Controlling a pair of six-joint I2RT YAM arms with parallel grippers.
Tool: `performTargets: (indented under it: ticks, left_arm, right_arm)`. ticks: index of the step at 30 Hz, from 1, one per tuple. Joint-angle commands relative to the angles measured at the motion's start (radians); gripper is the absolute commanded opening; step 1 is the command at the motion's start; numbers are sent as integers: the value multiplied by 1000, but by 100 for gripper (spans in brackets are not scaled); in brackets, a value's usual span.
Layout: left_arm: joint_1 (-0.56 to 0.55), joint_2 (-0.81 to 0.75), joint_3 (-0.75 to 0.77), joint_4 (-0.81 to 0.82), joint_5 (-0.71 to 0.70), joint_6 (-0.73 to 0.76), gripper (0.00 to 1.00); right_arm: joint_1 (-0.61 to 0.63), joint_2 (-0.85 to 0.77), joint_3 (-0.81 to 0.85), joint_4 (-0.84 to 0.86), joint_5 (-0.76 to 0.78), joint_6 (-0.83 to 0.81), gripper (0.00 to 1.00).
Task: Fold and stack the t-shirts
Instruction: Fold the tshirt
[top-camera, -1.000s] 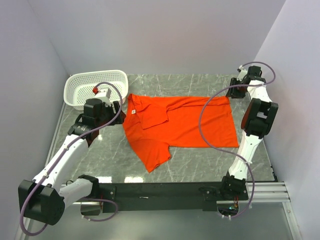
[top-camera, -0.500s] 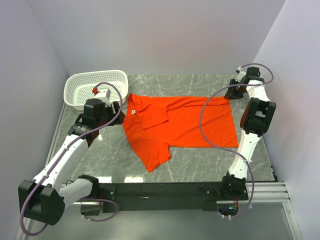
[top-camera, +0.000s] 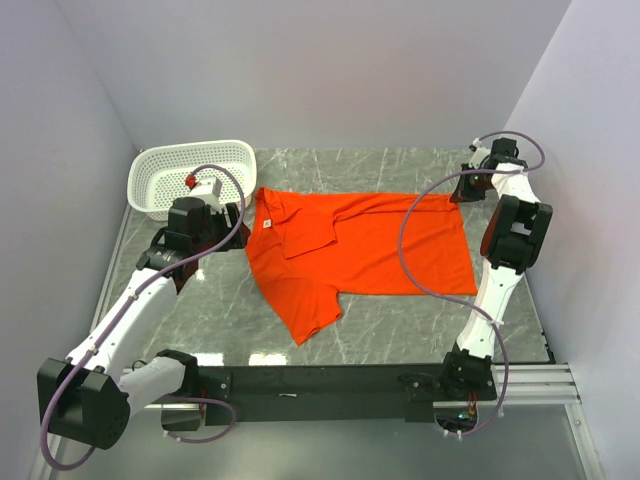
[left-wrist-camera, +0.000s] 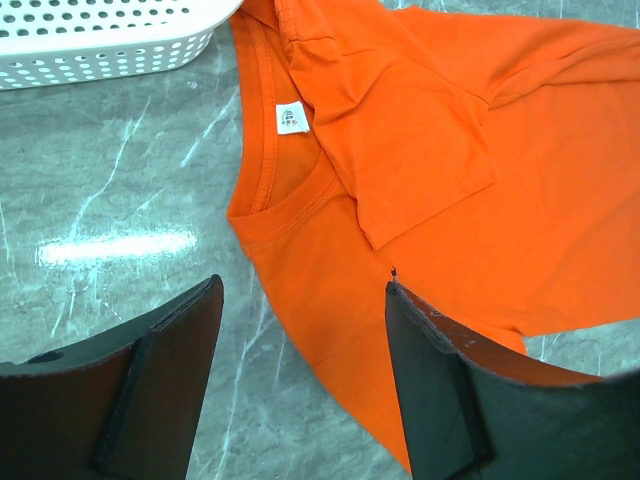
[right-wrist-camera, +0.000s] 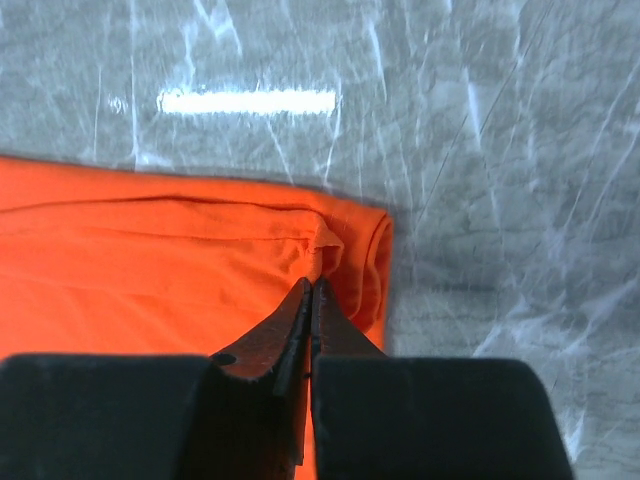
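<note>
Overhead view of a grey marble table (top-camera: 400, 325) with two robot arms (top-camera: 140, 305) bolted at 6 o'clock. Spread flat across the centre, an orange-red t-shirt (top-camera: 380, 250), collar towards 9 o'clock, hem towards 3 o'clock, one sleeve (top-camera: 305, 235) folded over the chest, the other sleeve (top-camera: 305, 315) sticking out towards 6 o'clock. At 10 o'clock, a white perforated plastic basket (top-camera: 165, 190), just beside the collar end. At 9 o'clock, left fingers (left-wrist-camera: 160, 370) held wide apart, hovering above the collar edge and bare table, gripping nothing. At 2 o'clock, right fingers (right-wrist-camera: 285, 335) pressed tightly together at the far hem corner, apparently pinching a small pucker of cloth. Smallest of all, a white neck label (left-wrist-camera: 290, 118) inside the collar.

Possible trouble from here: a pinch this shallow, right at the corner, slipping off once lifted, or catching only the upper layer, leaving the lower behind and spoiling the fold. With nothing holding the collar end, risk of the whole garment dragging or bunching instead of folding over. Also a chance of the loose sleeve getting trapped inside the fold.
</note>
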Motion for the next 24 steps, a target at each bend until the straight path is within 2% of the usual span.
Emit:
performTargets:
  ticks: [1, 6, 12, 18, 19, 22, 24]
  left_arm:
    - [5, -2, -1, 18, 7, 5, 71]
    - [5, -3, -1, 18, 13, 4, 71]
    - [5, -2, -2, 21, 19, 7, 71]
    - [7, -2, -1, 21, 20, 8, 71]
    - [7, -2, -1, 21, 22, 8, 71]
    - [7, 0, 1, 23, 25, 7, 71]
    - [5, 2, 2, 23, 25, 8, 71]
  right_arm:
    - [-6, -104, -26, 37, -7, -27, 2]
    - [-18, -187, -132, 70, -18, -74, 3]
    - [-40, -273, -271, 97, -3, -167, 10]
    - [-78, -342, -420, 169, 77, -233, 34]
    - [-83, -354, -439, 173, 83, -236, 41]
    - [-98, -359, -425, 144, 47, -253, 49]
    - [-100, -362, -414, 127, -11, -253, 49]
